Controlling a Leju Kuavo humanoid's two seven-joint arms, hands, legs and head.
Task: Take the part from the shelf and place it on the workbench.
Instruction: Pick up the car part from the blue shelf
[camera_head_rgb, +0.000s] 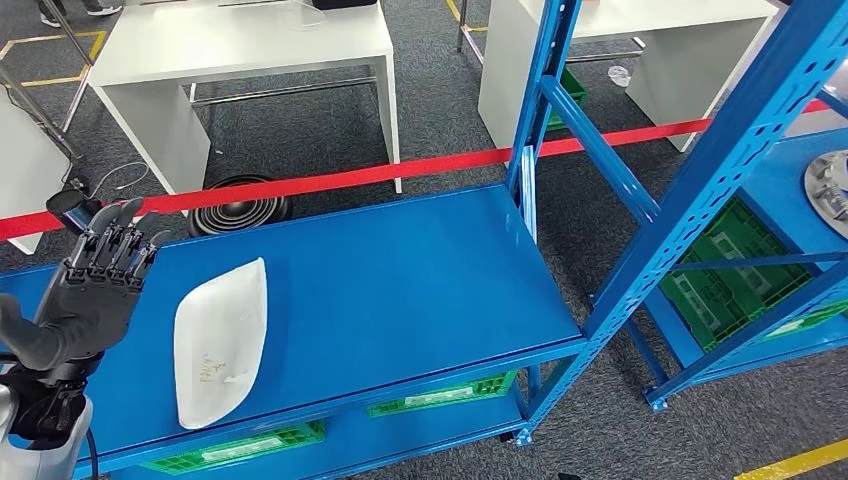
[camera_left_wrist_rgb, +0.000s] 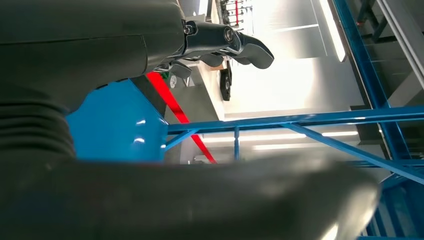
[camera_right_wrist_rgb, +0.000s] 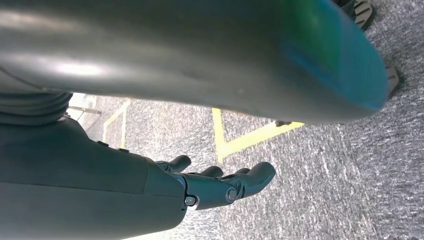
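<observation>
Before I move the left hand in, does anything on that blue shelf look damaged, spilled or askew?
Nothing stands out. The white part lies flat on the blue shelf, intact, with faint marks on its surface. The left hand hovers open beside it, not touching.

The left hand (camera_head_rgb: 95, 290) is dark grey, its segmented fingers (camera_head_rgb: 112, 245) jointed with small silver screws; at 6 o'clock from it sit a black cabled wrist and a silver forearm. The right hand (camera_right_wrist_rgb: 200, 187) has the same dark casing, a ribbed grey cover and shiny pivot screws.
</observation>
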